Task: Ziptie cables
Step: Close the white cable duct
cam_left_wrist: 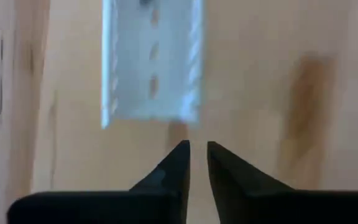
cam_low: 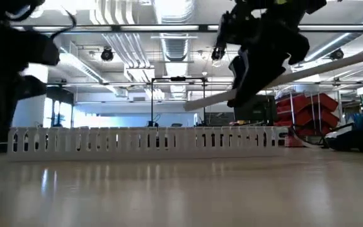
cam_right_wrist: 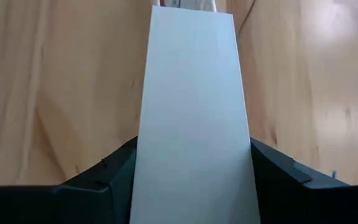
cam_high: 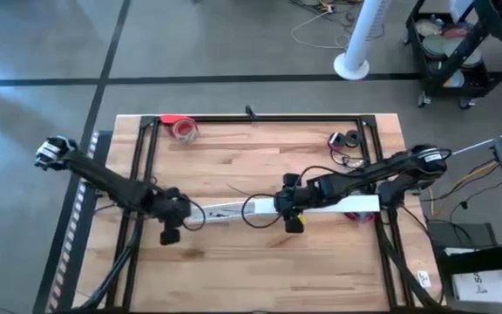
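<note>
White plastic fills the right gripper (cam_right_wrist: 191, 180): its fingers clamp a long flat strip (cam_high: 347, 206) at centre-right of the high view. The left gripper (cam_left_wrist: 194, 163), centre-left, is nearly pressed together, pinching nothing. Thin cables (cam_high: 238, 190) lie just above centre; light and floppy, best taken near the connector end.

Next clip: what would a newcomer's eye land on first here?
The long white strip held between the right gripper fingers, lifted over the wooden table's middle. Opposite it, the left gripper, fingers nearly closed and empty, faces a slotted white channel piece.
</note>
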